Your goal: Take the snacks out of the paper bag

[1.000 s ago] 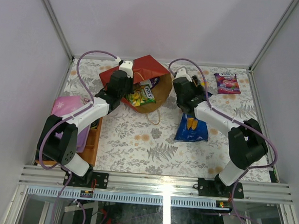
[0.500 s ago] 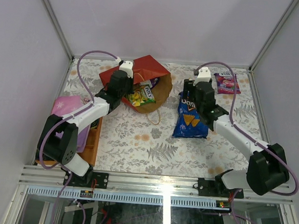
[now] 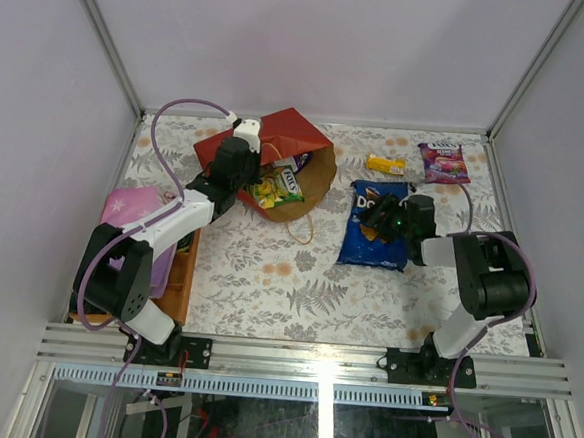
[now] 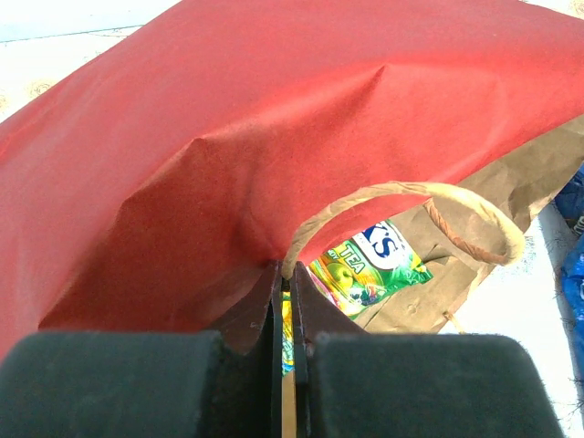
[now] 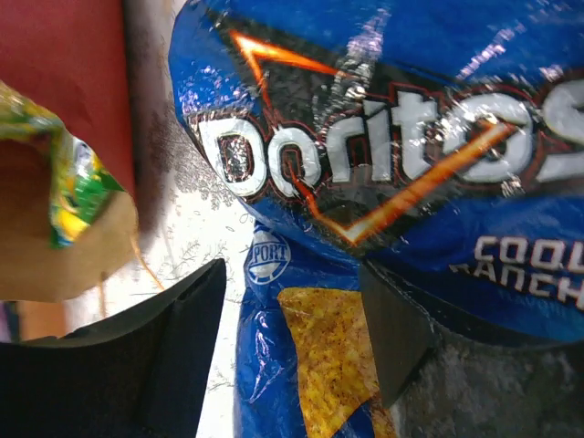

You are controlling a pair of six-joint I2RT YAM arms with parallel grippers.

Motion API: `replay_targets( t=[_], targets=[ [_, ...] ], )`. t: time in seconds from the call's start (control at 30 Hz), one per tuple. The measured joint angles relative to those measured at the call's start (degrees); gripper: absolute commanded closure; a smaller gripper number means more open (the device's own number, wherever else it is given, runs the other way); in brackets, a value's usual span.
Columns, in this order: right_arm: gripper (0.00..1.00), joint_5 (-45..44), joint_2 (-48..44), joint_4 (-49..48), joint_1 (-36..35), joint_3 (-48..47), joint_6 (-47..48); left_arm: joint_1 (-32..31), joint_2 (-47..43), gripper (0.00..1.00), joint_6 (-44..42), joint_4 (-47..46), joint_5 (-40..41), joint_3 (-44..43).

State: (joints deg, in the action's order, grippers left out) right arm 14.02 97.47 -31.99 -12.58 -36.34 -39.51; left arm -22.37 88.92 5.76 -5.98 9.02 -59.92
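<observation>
Setting: A table covered with a leaf-and-flower cloth is being viewed from above, with two robot arms bolted at its near edge.

Paper bag: The paper bag, red outside and brown inside, is lying on its side at the far middle-left of the table. Its mouth is being turned toward the near right.

Left gripper: The left gripper is being held pressed together on the bag's handle. In the left wrist view its black fingers are being shown closed, with only the handle between them.

Handle: A tan cord handle is arching out from the pinch.

Snack in the bag: A green-yellow packet is lying inside the mouth, on the brown paper.

Doritos bag: The blue Doritos bag is lying flat on the cloth to the right of the paper bag, apart from it.

Right gripper: The right gripper is being held spread wide over the far part of the Doritos bag. Whether the fingers are touching the bag cannot be told.

Other snacks out: A yellow packet is lying just beyond the Doritos bag. A purple packet is lying near the far right corner.

Left edge: A flat pink-purple item with stars is resting over a wooden tray beside the left arm.
</observation>
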Motion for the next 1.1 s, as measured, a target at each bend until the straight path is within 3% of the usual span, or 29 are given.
replay_targets(
  t=[0.13, 0.27, 0.57, 0.77, 1.0, 1.1],
  targets=[
    [0.24, 5.75, -0.02, -9.27, 6.43, 6.1, -8.11, 0.0, 0.0, 1.0, 0.0, 0.02, 0.02, 0.0],
    [0.17, 7.74, -3.98, -8.33, 11.45, 9.25, -10.1, 0.11, 0.0, 1.0, 0.0, 0.02, 0.0, 0.0],
    [0.1, -5.46, -21.73, 22.67, 16.28, 6.84, -3.37, 0.31, 0.17, 1.0, 0.09, 0.07, -0.24, -0.17],
    [0.3, -10.54, -24.52, 30.03, 16.13, -1.16, 0.87, 0.31, 0.5, 1.0, 0.59, 0.31, -0.92, -0.42],
    [0.48, -13.49, -11.3, 36.7, 8.68, -23.87, 11.17, 0.31, 0.5, 1.0, 0.66, 0.59, -1.07, -0.42],
    [0.49, -13.49, -6.88, 36.65, 6.32, -26.4, 13.31, 0.31, 0.5, 1.0, 0.66, 0.83, -1.05, -0.5]
  ],
)
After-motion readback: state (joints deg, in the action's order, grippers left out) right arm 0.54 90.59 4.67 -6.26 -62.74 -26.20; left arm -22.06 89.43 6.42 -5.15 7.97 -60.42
